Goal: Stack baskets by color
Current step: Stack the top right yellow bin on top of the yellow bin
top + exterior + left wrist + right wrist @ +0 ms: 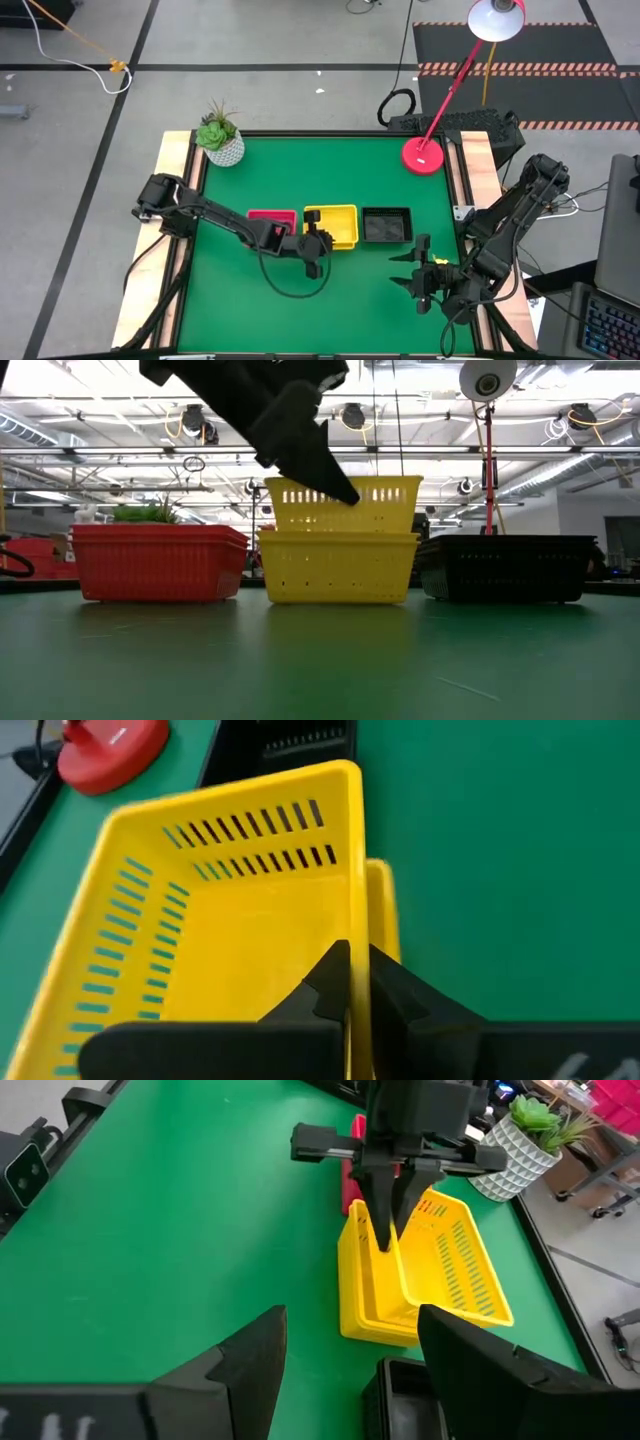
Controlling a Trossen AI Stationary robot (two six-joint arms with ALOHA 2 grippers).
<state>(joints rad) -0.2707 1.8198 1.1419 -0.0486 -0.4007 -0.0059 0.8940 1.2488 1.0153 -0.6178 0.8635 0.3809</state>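
1. The green table (230,320) carries a row of basket stacks near its middle, with a white plant pot (224,146) and a red lamp base (424,155) at the far corners.
2. The left arm reaches in over the row; the right arm waits near the table's front right edge.
3. The red baskets (158,563) sit at the left end of the row, the black baskets (508,567) at the right end.
4. Between them rests a lower yellow basket (338,568), flat on the table.
5. A top yellow basket (215,925) sits tilted, partly nested in the lower one.
6. The left gripper (386,1220) is pinching the top yellow basket's near wall.
7. The right gripper (420,279) hovers empty, its fingers (478,1363) spread wide.
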